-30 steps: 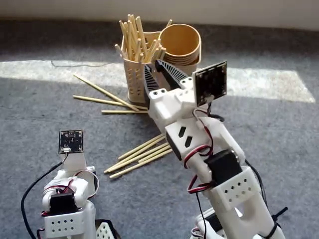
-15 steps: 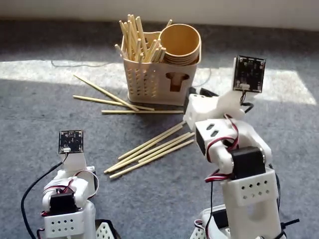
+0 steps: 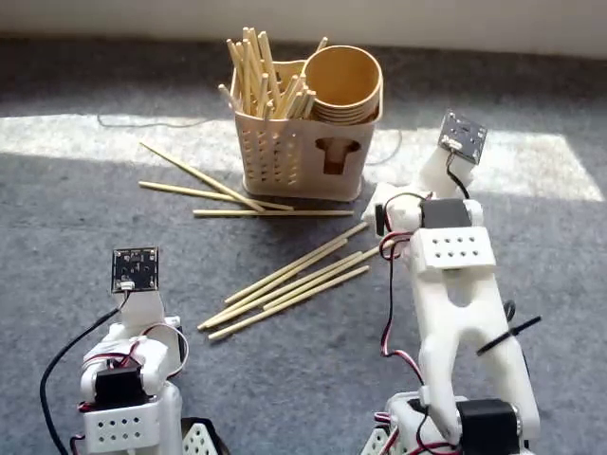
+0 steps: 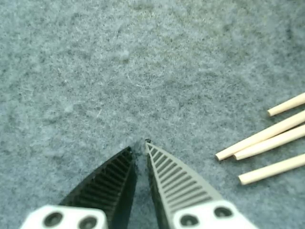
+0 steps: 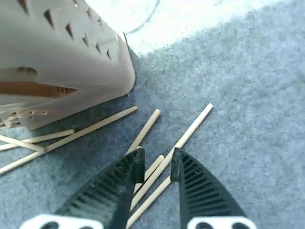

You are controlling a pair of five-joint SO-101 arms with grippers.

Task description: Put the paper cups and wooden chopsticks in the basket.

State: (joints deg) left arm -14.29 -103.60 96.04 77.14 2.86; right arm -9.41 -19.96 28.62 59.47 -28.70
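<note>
A cream slotted basket (image 3: 285,156) stands at the back of the grey carpet. It holds stacked paper cups (image 3: 343,81) and a bunch of wooden chopsticks (image 3: 261,71). Several loose chopsticks (image 3: 285,282) lie in a row in front of the basket, and three more (image 3: 204,192) lie to its left. My right gripper (image 5: 157,160) hovers low over the far ends of the row of chopsticks (image 5: 190,129), slightly open and holding nothing, close to the basket (image 5: 62,52). My left gripper (image 4: 139,148) is shut and empty over bare carpet, with chopstick ends (image 4: 267,138) off to one side.
The right arm (image 3: 446,256) rises at the right of the table, and the left arm (image 3: 133,322) stays folded at the lower left. A sunlit band (image 3: 531,161) crosses the carpet behind the basket. A thin cable (image 3: 152,121) lies at the back left.
The right arm has pulled back from over the basket, swinging right and down. Its gripper now sits over the loose chopsticks. The left arm has not moved.
</note>
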